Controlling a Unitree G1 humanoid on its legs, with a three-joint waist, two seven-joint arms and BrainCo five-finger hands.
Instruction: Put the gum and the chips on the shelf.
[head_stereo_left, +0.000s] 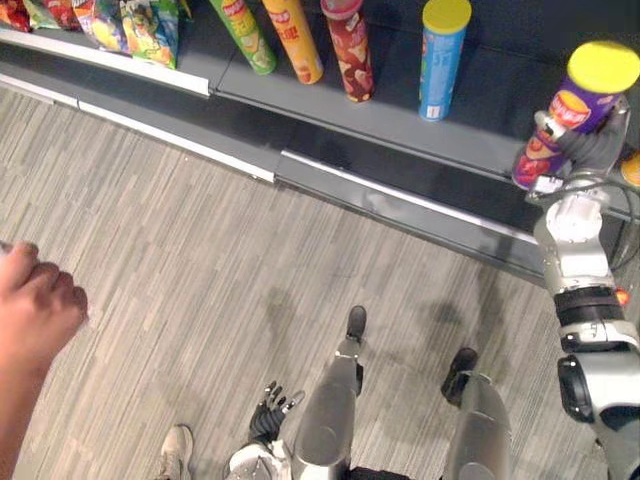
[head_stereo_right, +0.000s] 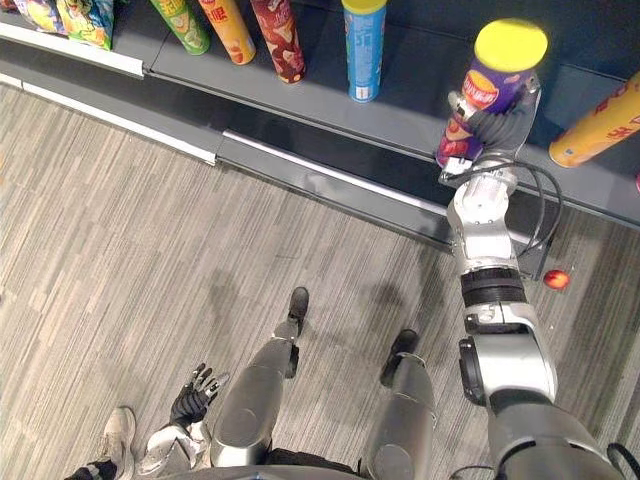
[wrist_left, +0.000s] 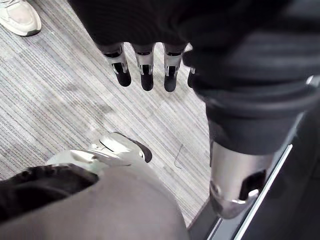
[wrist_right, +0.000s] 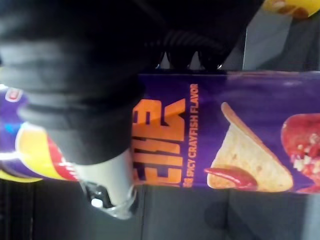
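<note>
The right hand (head_stereo_right: 493, 128) is reaching up to about 2 o'clock in the head views and gripping a tall purple cardboard chips can with a yellow plastic lid (head_stereo_right: 484, 88), fingers and thumb curling round its lower half. The can is leaning over the front part of the dark grey shelf (head_stereo_left: 470, 120); whether its base is touching the shelf cannot be told. The right wrist view is bringing the can's side up close, with orange lettering and a printed chip on the purple wall, and the fingers are wrapping over its far edge. Along the shelf from 11 to 1 o'clock are standing a green can (head_stereo_left: 245, 35), an orange-yellow can (head_stereo_left: 295, 40), a red can (head_stereo_left: 350, 55) and a blue can with a yellow lid (head_stereo_left: 440, 65), with bright snack bags (head_stereo_left: 150, 30) at 10 o'clock. The right eye view is also taking in an orange can standing upright at 2 o'clock, just beside the held can. The left hand (head_stereo_right: 192, 400) is hanging low at 7 o'clock over the grey wood-look floor (head_stereo_left: 200, 250), and the left wrist view is showing its fingers relaxed and holding nothing. A person's hand (head_stereo_left: 35, 300) is coming in at 9 o'clock in the left eye view, and a person's pale shoe (head_stereo_left: 177, 450) is standing at 7 o'clock near the left hand.
</note>
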